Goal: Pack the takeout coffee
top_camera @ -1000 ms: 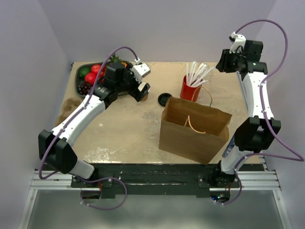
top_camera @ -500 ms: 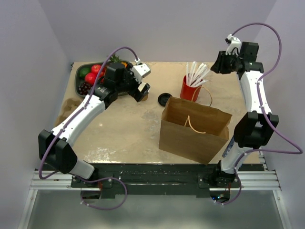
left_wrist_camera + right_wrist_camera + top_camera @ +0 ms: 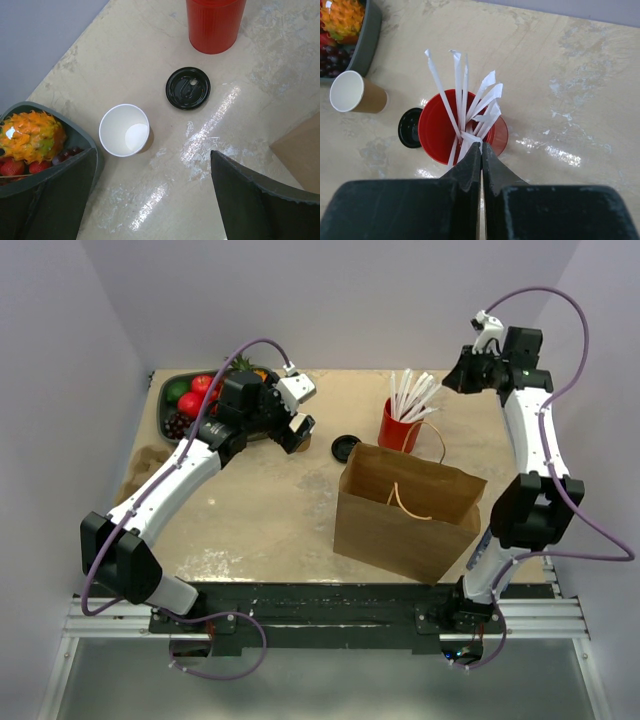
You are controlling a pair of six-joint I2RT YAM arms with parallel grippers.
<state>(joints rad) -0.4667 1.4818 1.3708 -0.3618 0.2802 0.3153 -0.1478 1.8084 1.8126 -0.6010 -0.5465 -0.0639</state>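
The cup (image 3: 124, 130) stands upright and uncovered on the desk (image 3: 150, 45), just beside the fruit tray (image 3: 80, 142). Its black lid (image 3: 188, 88) lies flat, apart from it, between it and the red cup (image 3: 215, 22). The left pincer (image 3: 152, 155) hangs above with its fingers wide apart, gripping nothing; the cup sits below and just ahead of the left finger (image 3: 55, 195). The right pincer (image 3: 481, 146) is pressed together on one of the straws (image 3: 462, 95) in the red cup, well apart from the cup. The bag (image 3: 405, 515) stands open nearby.

Worktop (image 3: 260, 510) layout
Fruit tray (image 3: 370, 27), paper cup (image 3: 124, 130), lid (image 3: 188, 88), straw cup (image 3: 437, 135), left to right; bag (image 3: 400, 525) before straw cup.
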